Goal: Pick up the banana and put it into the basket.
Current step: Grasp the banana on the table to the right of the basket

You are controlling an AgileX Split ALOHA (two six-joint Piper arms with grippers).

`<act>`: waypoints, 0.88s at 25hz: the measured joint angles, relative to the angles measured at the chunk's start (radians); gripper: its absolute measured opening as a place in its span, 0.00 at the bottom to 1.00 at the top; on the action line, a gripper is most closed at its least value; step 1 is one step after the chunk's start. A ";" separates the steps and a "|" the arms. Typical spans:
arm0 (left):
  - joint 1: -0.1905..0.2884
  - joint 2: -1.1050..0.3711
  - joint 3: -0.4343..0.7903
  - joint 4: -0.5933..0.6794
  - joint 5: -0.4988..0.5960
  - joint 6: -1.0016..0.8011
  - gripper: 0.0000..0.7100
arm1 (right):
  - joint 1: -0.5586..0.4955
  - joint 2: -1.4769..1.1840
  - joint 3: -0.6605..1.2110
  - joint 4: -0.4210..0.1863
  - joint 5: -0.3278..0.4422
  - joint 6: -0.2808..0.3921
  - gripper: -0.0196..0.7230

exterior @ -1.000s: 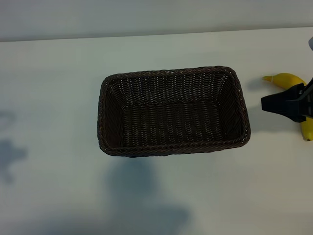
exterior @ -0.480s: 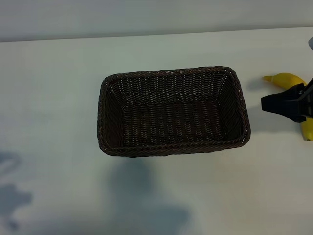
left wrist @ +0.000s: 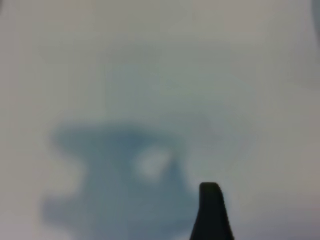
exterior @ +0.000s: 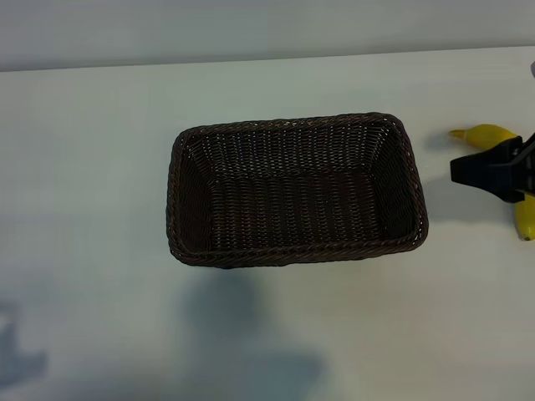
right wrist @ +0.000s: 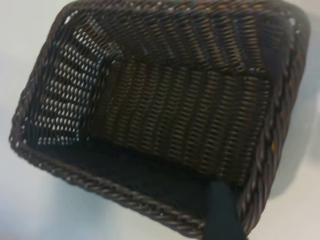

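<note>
Banana: curved bright yellow banana (exterior: 501, 146), at 3 o'clock of the dark brown woven wicker basket (exterior: 414, 180), long axis 11-to-5.
Nearer arm: right gripper (exterior: 489, 171), over the banana's middle; not grasping it.
Left gripper: out of exterior view; fingers (left wrist: 212, 212) parted, empty.

Right gripper (exterior: 481, 170) sits at the exterior view's right edge, black fingers pointing left; left arm out of that view, one fingertip (left wrist: 212, 212) visible
</note>
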 joint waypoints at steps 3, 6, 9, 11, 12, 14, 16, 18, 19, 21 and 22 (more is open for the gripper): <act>0.000 -0.109 0.000 0.000 0.001 0.000 0.77 | 0.000 0.000 0.000 0.000 -0.010 0.011 0.66; 0.000 -0.128 0.001 0.000 0.001 0.000 0.77 | 0.000 0.000 -0.008 -0.002 -0.022 0.015 0.66; 0.000 -0.128 0.002 0.000 0.001 0.000 0.76 | 0.000 0.007 -0.051 -0.004 -0.035 0.033 0.66; 0.000 -0.128 0.003 0.000 0.001 0.000 0.76 | 0.000 0.026 -0.098 -0.017 -0.036 0.063 0.66; 0.000 -0.128 0.003 0.000 0.001 0.000 0.76 | 0.000 0.039 -0.126 -0.028 -0.031 0.089 0.66; 0.000 -0.128 0.003 0.000 0.001 0.000 0.76 | 0.000 0.072 -0.180 -0.063 -0.019 0.133 0.66; 0.000 -0.128 0.003 0.000 0.001 0.000 0.76 | 0.000 0.109 -0.237 -0.103 -0.003 0.175 0.66; 0.000 -0.128 0.003 0.000 0.001 0.000 0.76 | 0.000 0.150 -0.288 -0.149 0.014 0.218 0.66; 0.000 -0.128 0.003 0.000 0.001 0.000 0.76 | 0.000 0.168 -0.316 -0.176 0.022 0.241 0.66; 0.000 -0.128 0.003 0.000 0.001 0.000 0.76 | 0.000 0.208 -0.363 -0.219 0.040 0.287 0.66; 0.000 -0.128 0.003 0.000 0.001 0.000 0.76 | 0.000 0.230 -0.389 -0.236 0.058 0.303 0.66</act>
